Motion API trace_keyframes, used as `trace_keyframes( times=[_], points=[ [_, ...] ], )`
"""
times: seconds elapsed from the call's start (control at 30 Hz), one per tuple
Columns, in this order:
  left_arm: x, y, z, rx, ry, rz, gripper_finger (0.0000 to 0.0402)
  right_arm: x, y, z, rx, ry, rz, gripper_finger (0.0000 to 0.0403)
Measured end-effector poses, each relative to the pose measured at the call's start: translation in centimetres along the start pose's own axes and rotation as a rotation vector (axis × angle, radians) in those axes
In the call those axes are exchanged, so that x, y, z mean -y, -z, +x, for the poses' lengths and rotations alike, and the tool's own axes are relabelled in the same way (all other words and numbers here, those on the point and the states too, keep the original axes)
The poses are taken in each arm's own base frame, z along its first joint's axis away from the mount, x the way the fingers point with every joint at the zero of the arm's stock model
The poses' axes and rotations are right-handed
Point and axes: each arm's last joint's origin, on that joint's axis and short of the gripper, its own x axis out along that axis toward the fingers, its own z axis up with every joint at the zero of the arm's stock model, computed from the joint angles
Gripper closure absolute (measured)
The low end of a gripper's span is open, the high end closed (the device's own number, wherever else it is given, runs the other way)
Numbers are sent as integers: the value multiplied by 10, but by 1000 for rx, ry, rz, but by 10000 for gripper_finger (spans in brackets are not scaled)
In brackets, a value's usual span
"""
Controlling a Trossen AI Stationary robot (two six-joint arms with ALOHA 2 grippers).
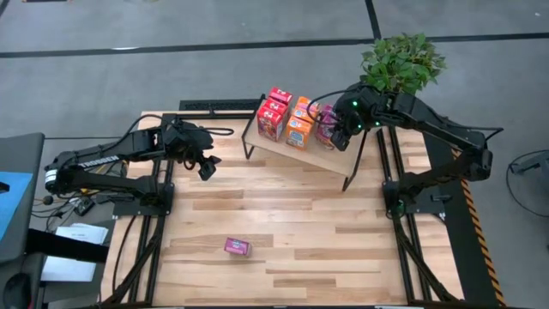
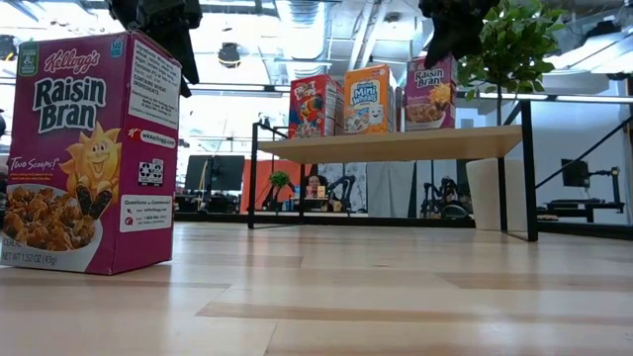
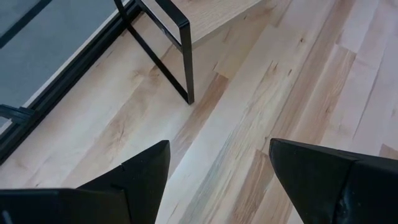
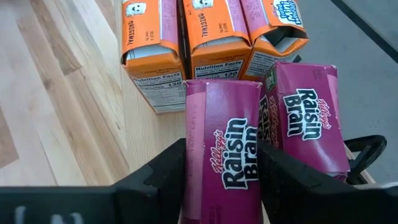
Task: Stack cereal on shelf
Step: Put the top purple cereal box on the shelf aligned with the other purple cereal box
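The shelf (image 1: 279, 148) stands at the table's far side, carrying red (image 1: 273, 118), orange (image 1: 300, 123) and magenta cereal boxes (image 1: 324, 127), all upright on its board (image 2: 396, 146). My right gripper (image 4: 222, 162) is at the shelf's right end, shut on a magenta Raisin Bran box (image 4: 224, 149) that stands beside another one (image 4: 308, 118). One more magenta box (image 1: 238, 247) stands alone near the table's front edge, large in the low view (image 2: 84, 158). My left gripper (image 3: 217, 168) hangs open above bare table, left of the shelf. My right gripper has the Raisin Bran box's upper end (image 4: 224, 124) between its two fingers, one on each broad side. The fingers slant down from the table's right and far side. The box stands upright on the shelf board; its foot is hidden behind its own top.
A potted plant (image 1: 401, 62) stands behind the shelf's right end, close to my right arm. The shelf's black leg (image 3: 185, 74) is just ahead of my left gripper. Open tabletop lies between the shelf and the lone box.
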Motion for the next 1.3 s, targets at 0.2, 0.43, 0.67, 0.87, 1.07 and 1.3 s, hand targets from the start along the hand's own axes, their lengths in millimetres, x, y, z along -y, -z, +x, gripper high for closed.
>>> trace_keyframes(
  times=[0.2, 0.43, 0.67, 0.87, 1.07, 1.3],
  points=[
    [0, 0, 0, 0, 0, 0, 136, 0, 0, 0, 2, 0, -7, 183],
    [0, 0, 0, 0, 0, 0, 136, 0, -1, -1, 3, 2, -9, 169],
    [0, 0, 0, 0, 0, 0, 136, 0, -16, -35, 107, -11, -6, 172],
    [0, 0, 0, 0, 0, -8, 136, -6, -4, -46, -23, -23, 4, 219],
    [0, 0, 0, 0, 0, -9, 136, -24, 17, -32, -184, -55, -83, 331],
    [-1, 0, 0, 4, -19, -16, 136, -27, 24, -11, -202, -19, -94, 388]
  ],
)
